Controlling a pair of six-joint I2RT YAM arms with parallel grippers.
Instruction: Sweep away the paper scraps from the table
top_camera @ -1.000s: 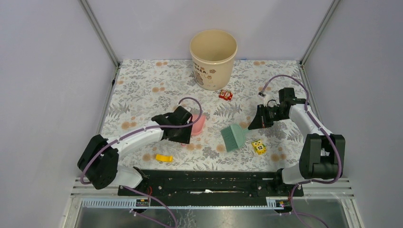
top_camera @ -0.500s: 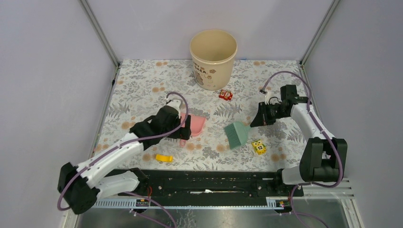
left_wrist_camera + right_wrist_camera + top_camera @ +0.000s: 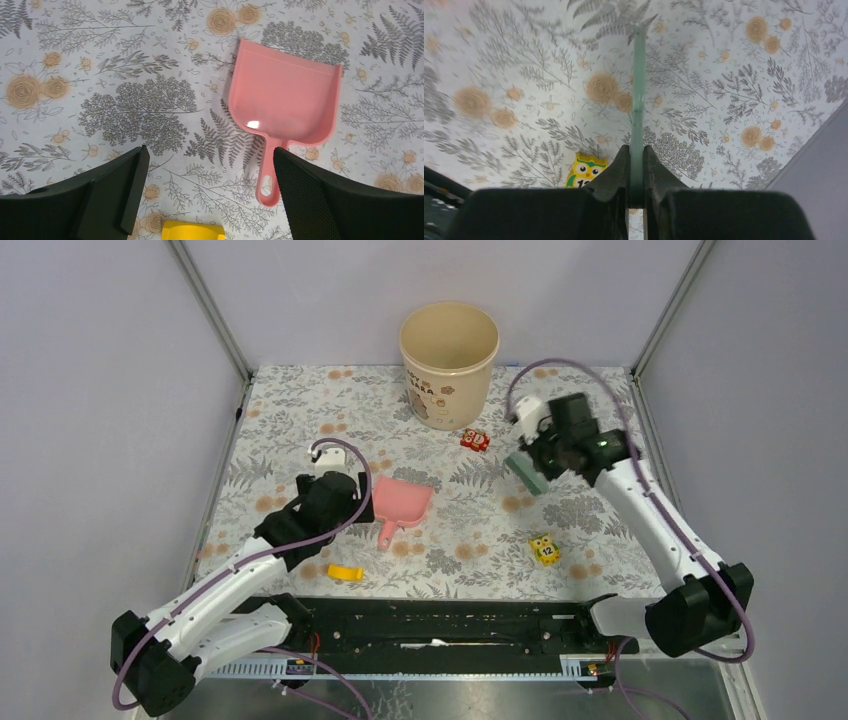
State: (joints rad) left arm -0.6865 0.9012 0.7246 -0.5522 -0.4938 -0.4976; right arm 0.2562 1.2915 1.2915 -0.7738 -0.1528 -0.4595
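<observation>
Paper scraps are too small to pick out on the table (image 3: pixel 290 410) in any view, so no place or heading for them. Pink dustpan (image 3: pixel 403 502) lies flat mid-table, long axis near to far, handle toward the near edge and mouth toward the far side. Left wrist view shows its inside as plain pink with one glare spot. Left gripper (image 3: pixel 350 502) sits just left of the dustpan, jaws wide apart and holding nothing. Right gripper (image 3: pixel 636 155) is clamped on a green brush (image 3: pixel 639 90). The right wrist view shows that grip, with the brush edge-on and running away from the camera. Beige bucket (image 3: pixel 449 360) stands upright at the far edge, its inside plain beige from the top view. Red cube (image 3: pixel 475 440) is just in front of it. Yellow owl cube (image 3: pixel 544 549) and flat yellow piece (image 3: pixel 346 572) lie near the front.
</observation>
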